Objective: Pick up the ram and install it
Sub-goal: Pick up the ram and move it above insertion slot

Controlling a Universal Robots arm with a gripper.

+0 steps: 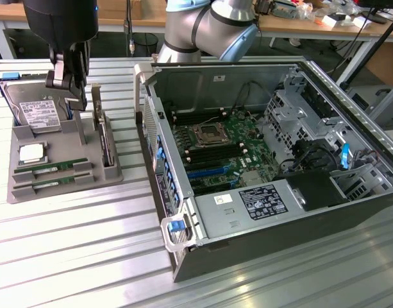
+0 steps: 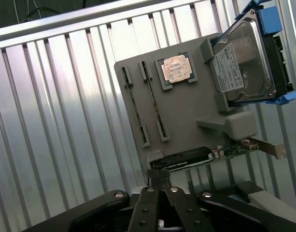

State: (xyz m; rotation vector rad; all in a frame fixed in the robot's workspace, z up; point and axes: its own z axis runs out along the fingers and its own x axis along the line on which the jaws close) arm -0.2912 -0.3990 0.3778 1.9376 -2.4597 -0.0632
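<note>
Two ram sticks lie side by side in slots at the front of the grey holder tray [image 1: 61, 189]: one ram [image 1: 52, 167] and a second ram [image 1: 52, 179] just in front of it. In the wrist view they show as thin dark strips, ram [image 2: 134, 108] and ram [image 2: 155, 104], on the tray [image 2: 186, 116]. My gripper [image 1: 75, 99] hangs above the back of the tray, near the hard drive [image 1: 37, 114] and well above the sticks. Its fingers [image 2: 155, 186] are shut together with nothing between them.
The tray also holds a silver processor chip [image 1: 31, 153] and an upright graphics card [image 1: 104, 138]. An open computer case [image 1: 350, 205] with its motherboard [image 1: 215, 144] lies to the exterior view's right. The table [image 1: 68, 256] is ribbed metal.
</note>
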